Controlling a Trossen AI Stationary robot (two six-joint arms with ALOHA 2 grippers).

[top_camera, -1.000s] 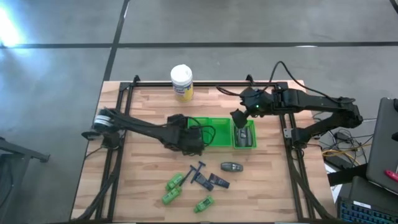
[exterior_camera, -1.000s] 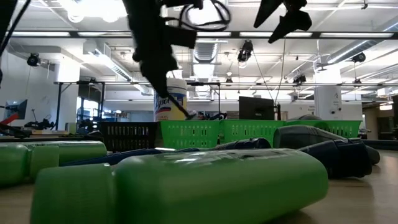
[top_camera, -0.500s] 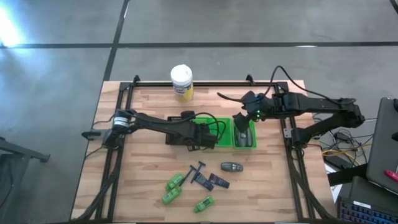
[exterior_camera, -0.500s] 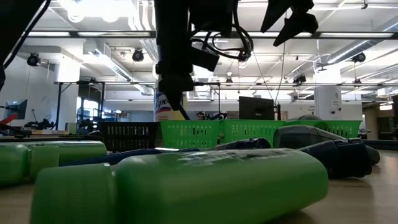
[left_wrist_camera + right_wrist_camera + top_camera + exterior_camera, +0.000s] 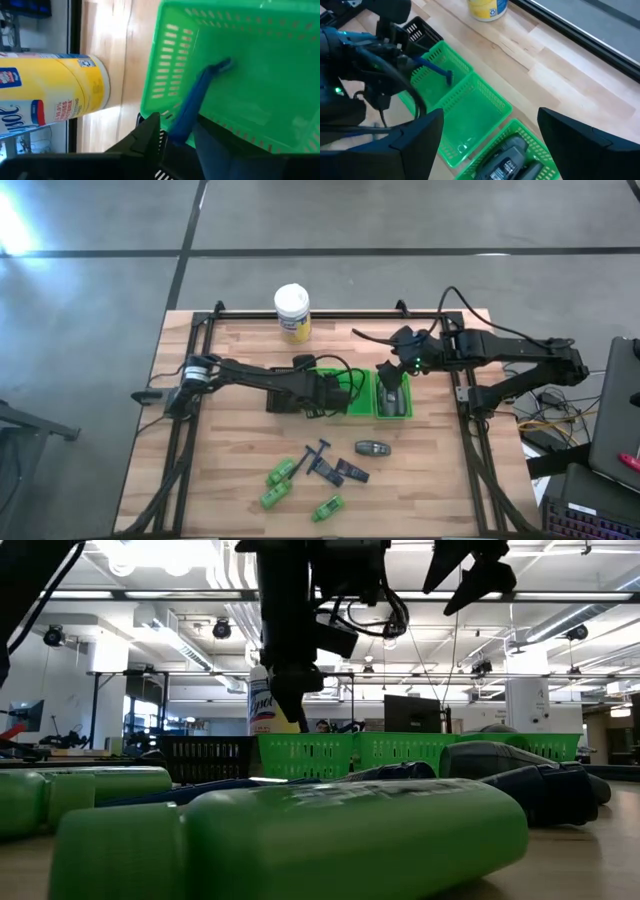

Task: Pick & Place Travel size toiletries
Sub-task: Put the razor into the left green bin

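- Left tool (image 5: 172, 132) grips a blue razor (image 5: 196, 97), its head hanging over the wide green bin (image 5: 352, 387) mid-bench.
- Right tool (image 5: 385, 376) hovers with fingers spread over the narrow green bin (image 5: 393, 413), which holds grey tubes (image 5: 506, 155).
- Loose toiletries (image 5: 318, 472) lie near the front edge; bare bench surrounds them.

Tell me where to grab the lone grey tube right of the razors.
Grip the grey tube across its narrow middle, coming straight down from above. It lies flat on the table, long axis left to right, and both long sides look clear.
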